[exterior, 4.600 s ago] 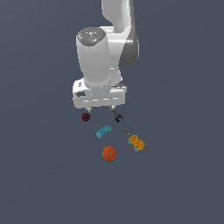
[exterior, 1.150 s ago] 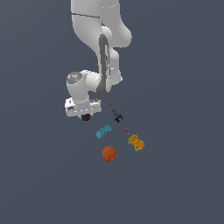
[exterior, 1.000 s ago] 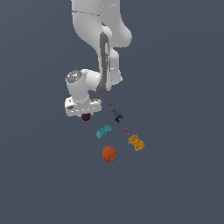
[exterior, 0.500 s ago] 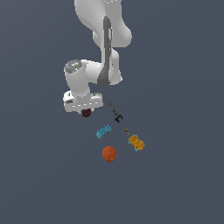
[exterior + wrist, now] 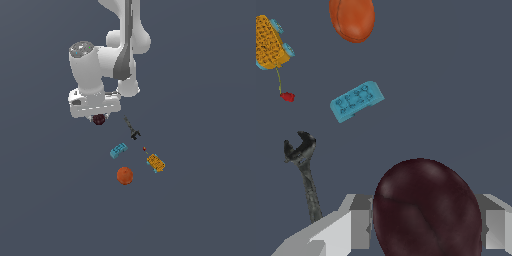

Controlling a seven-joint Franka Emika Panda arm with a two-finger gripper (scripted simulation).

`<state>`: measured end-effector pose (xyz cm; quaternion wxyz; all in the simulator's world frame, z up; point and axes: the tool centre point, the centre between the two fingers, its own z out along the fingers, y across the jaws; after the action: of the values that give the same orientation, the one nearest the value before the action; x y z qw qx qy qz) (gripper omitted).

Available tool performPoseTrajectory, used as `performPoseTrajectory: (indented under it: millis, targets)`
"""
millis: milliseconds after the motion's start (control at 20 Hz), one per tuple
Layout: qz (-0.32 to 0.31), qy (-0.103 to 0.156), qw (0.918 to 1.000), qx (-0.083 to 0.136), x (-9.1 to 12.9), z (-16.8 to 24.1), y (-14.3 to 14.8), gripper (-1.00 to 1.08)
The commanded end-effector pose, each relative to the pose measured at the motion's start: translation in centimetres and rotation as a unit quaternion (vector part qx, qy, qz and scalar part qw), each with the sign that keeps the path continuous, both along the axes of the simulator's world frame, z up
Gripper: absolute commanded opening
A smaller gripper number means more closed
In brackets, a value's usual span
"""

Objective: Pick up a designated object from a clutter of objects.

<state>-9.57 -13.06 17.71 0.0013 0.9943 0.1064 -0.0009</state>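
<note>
So the arm has been lifted a bit since half a second ago, and the maroon ball (image 5: 99,119) has been carried up with it, away from the rest of the clutter. The ball is clamped in the gripper (image 5: 98,118), seen pinched between both fingers (image 5: 358,225) in the wrist view. Left lying on the tabletop (image 5: 200,200), largest first: the orange-red ball (image 5: 125,175), the orange-yellow block (image 5: 156,162), the cyan brick (image 5: 118,150), the black wrench (image 5: 132,128), and a tiny red bit (image 5: 144,148) just beside the block.
</note>
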Motion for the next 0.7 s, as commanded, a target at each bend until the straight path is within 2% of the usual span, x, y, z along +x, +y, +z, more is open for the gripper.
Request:
performPoseTrajectory:
  millis: [0,650]
  targets:
    - [0.000,0.000,1.0000,-0.001,0.4,2.4,0.5,-1.00]
    - [0.000,0.000,1.0000,0.000,2.8,14.3,3.3,-1.00]
